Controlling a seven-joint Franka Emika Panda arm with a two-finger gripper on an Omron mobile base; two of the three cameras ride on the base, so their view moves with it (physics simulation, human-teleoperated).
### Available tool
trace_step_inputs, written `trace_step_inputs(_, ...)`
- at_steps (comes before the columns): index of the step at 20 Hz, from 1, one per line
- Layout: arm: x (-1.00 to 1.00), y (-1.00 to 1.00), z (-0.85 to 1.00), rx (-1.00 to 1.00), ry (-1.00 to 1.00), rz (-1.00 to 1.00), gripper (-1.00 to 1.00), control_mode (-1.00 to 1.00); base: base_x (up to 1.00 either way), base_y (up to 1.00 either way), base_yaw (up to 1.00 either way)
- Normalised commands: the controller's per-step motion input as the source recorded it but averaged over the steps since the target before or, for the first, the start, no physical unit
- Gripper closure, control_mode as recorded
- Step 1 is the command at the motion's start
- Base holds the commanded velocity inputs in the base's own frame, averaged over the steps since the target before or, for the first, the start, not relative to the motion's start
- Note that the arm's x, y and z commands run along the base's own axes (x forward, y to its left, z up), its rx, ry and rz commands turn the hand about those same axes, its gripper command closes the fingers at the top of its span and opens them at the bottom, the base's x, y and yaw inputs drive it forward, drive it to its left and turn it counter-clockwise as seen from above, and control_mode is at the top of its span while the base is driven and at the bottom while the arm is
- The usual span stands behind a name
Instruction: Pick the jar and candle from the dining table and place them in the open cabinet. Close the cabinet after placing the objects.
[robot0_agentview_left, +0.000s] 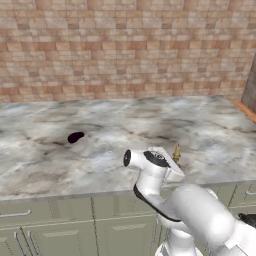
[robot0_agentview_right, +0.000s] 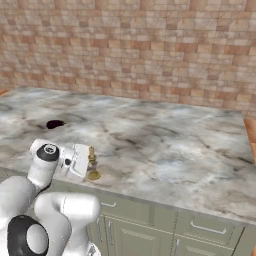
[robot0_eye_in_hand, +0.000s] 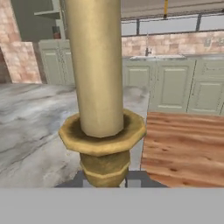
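A brick wall (robot0_agentview_left: 125, 45) (reddish) backs the room, wooden floor (robot0_eye_in_hand: 183, 148) by green cupboards (robot0_eye_in_hand: 175, 83)

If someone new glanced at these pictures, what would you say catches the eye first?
First the gold candle, looming close in the hand view, with the gripper shut on its stem. From the base views it stands small near the front edge of the marbled dining table, beside the white arm. A dark oval blob sits alone further left on the slab, with a brick wall behind.

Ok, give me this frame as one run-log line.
phase: grasping candle | gripper: shut on candle | candle: upright on dining table near front edge | dark oval blob: on table, apart
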Motion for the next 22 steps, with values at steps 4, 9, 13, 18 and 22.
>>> trace_step_inputs(4,-0.66,0.28,1.0,-0.04,-0.05,0.0,1.0,-1.0,0.0,0.0,0.0)
trace_step_inputs(9,-0.64,0.26,1.0,-0.03,0.01,0.0,1.0,-1.0,0.0,0.0,0.0)
trace_step_inputs(13,-0.71,0.26,1.0,-0.03,0.11,0.0,1.0,-1.0,0.0,0.0,0.0)
trace_step_inputs(18,-0.7,0.22,0.83,-0.04,0.17,0.0,1.0,-1.0,0.0,0.0,0.0)
trace_step_inputs(22,-0.84,0.04,0.56,-0.04,0.1,0.0,1.0,-1.0,0.0,0.0,0.0)
